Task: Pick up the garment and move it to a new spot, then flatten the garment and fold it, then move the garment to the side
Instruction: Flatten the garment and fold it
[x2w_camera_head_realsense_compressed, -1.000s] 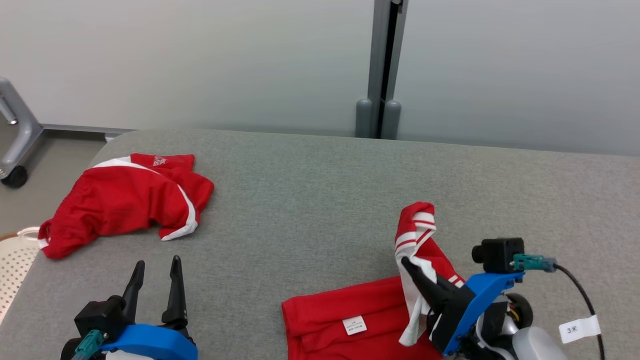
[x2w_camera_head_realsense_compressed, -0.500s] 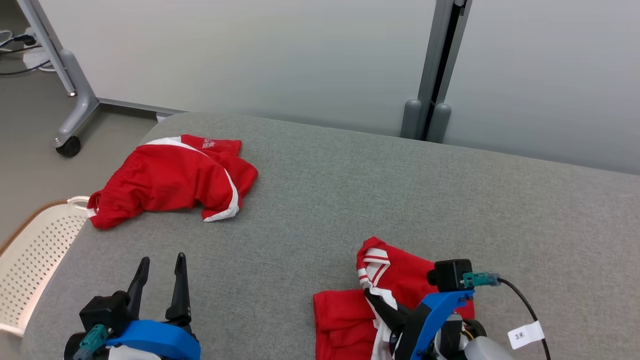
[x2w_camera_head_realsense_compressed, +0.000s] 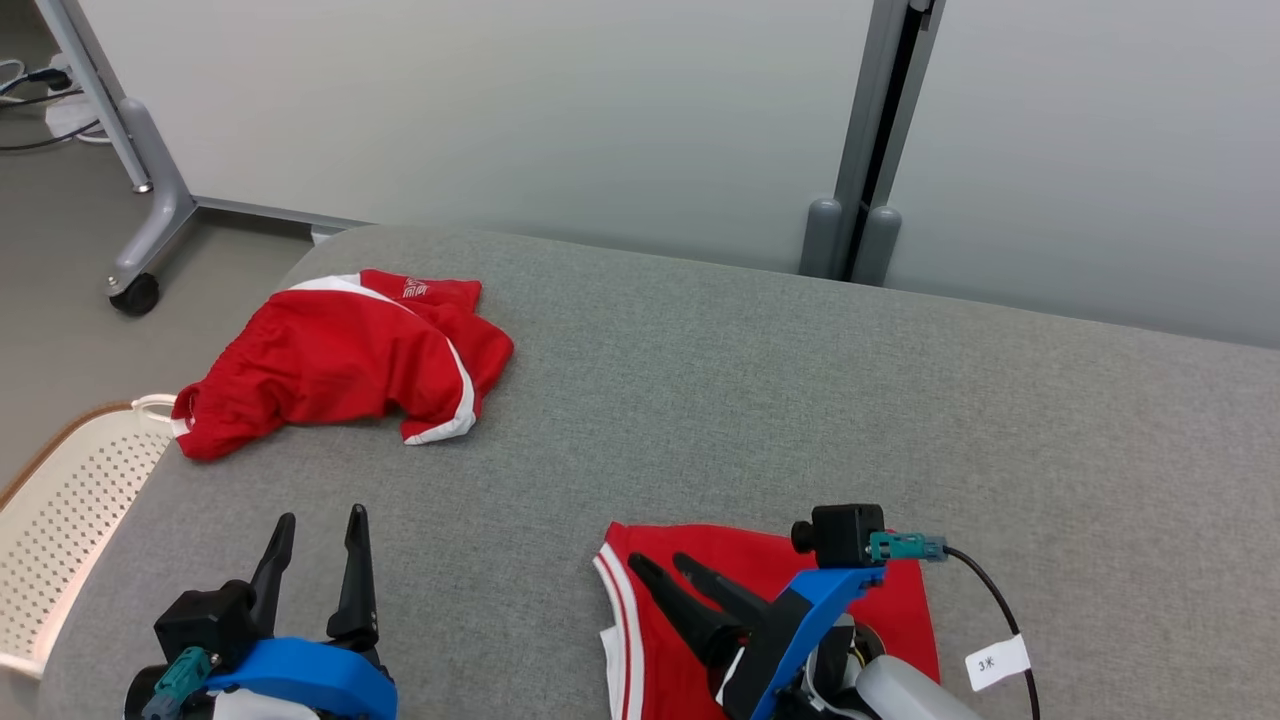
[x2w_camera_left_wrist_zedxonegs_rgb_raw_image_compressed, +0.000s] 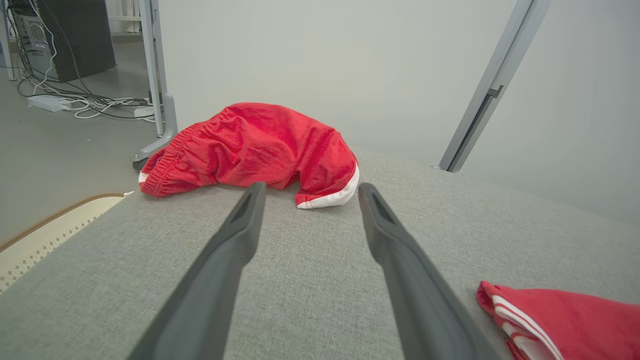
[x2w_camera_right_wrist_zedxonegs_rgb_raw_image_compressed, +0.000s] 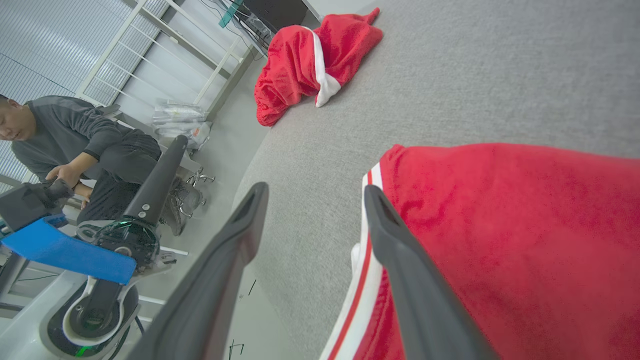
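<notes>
The folded red garment (x2w_camera_head_realsense_compressed: 900, 610) lies flat at the near edge of the grey worktop (x2w_camera_head_realsense_compressed: 700, 400). The right end effector (x2w_camera_head_realsense_compressed: 658, 562) hovers over its striped hem, fingers wide and empty. The fold looks done, leaving the sideways move. The left end effector (x2w_camera_head_realsense_compressed: 320, 518), also wide and empty, waits over bare worktop, well clear of the crumpled red shorts (x2w_camera_head_realsense_compressed: 340, 365).

Pale grey wall (x2w_camera_head_realsense_compressed: 500, 120) behind; grey floor (x2w_camera_head_realsense_compressed: 60, 250); metal post (x2w_camera_head_realsense_compressed: 862, 130) upright.
</notes>
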